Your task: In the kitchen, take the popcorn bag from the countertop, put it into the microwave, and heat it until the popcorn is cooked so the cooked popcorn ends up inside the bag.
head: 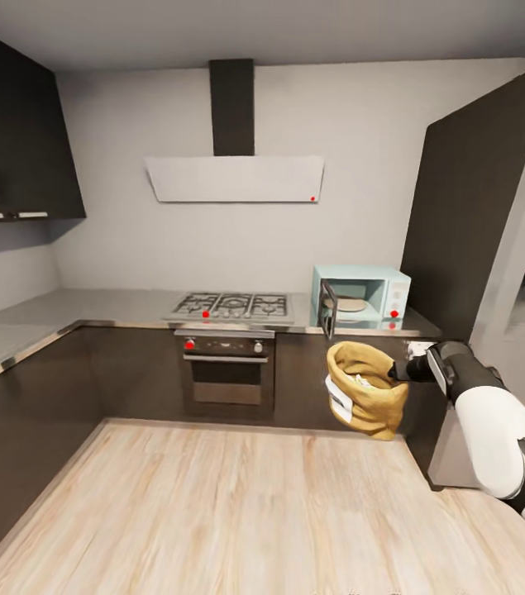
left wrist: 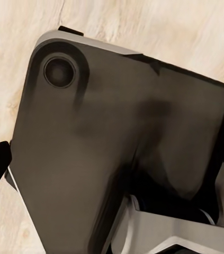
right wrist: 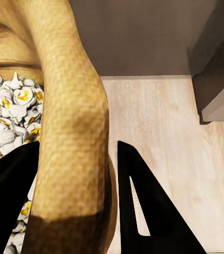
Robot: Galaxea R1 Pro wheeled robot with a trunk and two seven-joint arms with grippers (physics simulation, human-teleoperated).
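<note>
The right arm is reaching forward from the robot's side, forearm roughly level, and the right gripper (right wrist: 77,203) is pinching the rolled rim of the popcorn bag (head: 365,387) between its two dark fingers (right wrist: 143,211). The bag is hanging in the air just below and in front of the microwave (head: 361,296), whose door is standing open. Popcorn (right wrist: 8,114) is filling the bag's mouth. A white label (head: 338,399) is showing on the bag's side, its print too small to read. Whether the left gripper is open or closed cannot be told.

Tan popcorn bag (head: 367,389) tilted, airborne below open mint microwave (head: 361,297)
</note>
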